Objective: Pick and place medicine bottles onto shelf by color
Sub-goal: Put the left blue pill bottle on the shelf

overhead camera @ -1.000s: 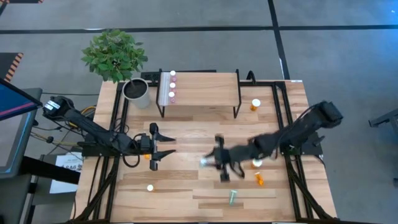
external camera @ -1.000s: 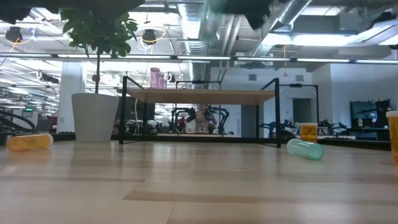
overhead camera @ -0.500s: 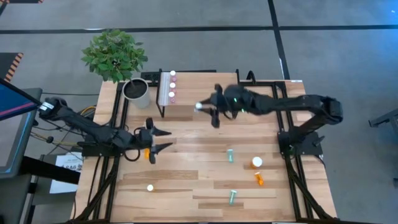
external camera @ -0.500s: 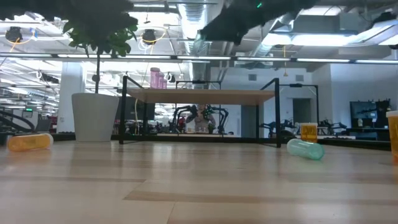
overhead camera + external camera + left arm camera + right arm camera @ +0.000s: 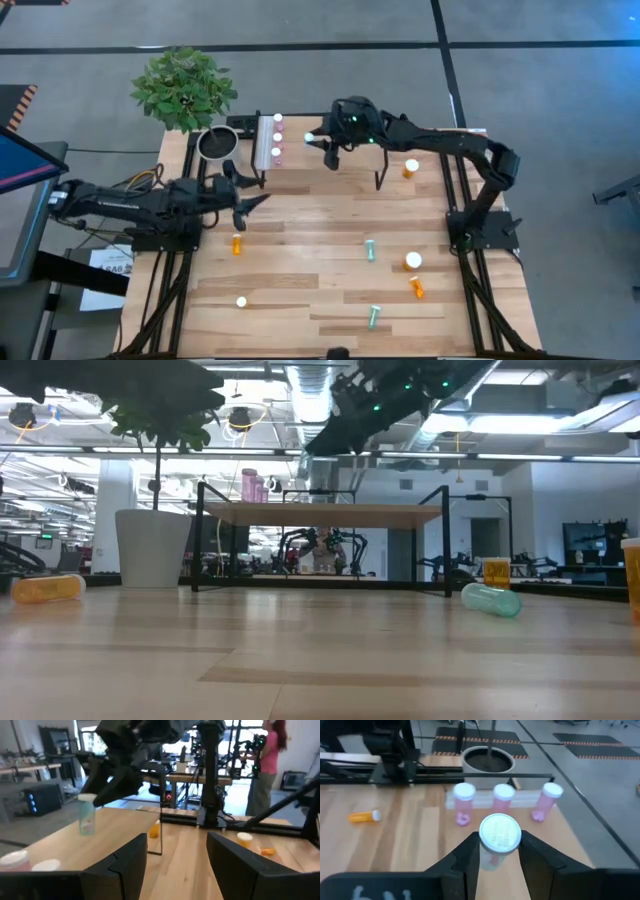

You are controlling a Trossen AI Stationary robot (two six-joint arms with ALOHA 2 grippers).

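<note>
My right gripper [image 5: 316,139] hangs over the left half of the shelf [image 5: 345,150], shut on a teal-green, white-capped medicine bottle [image 5: 86,818]. Three pink bottles [image 5: 464,803] [image 5: 503,799] [image 5: 547,800] stand upright in a row on the shelf's left end. More bottles are on the table: an orange one [image 5: 236,243], a white-capped one [image 5: 241,301], two teal ones [image 5: 370,250] [image 5: 374,316] and three orange ones [image 5: 412,262] [image 5: 417,288] [image 5: 410,168]. My left gripper [image 5: 247,196] is open and level, near the shelf's front left leg, with nothing between its fingers. My right gripper pinches the teal bottle's body just below its white cap [image 5: 500,834] between its two fingers. The fingers slant slightly downward from the table's right side. The bottle stays upright, cap up, lifted clear above the shelf top.
A grey-white plant pot [image 5: 218,145] with a leafy plant stands at the far left beside the shelf. The shelf's thin black legs [image 5: 196,545] rise from the table. A person [image 5: 267,760] stands in the room beyond the table.
My right gripper has carried the teal bottle up from the table's middle toward the far edge and leftward, until it is over the shelf beside the pink row. My left gripper has swung toward the far edge and risen a little, away from the orange bottle, staying open.
</note>
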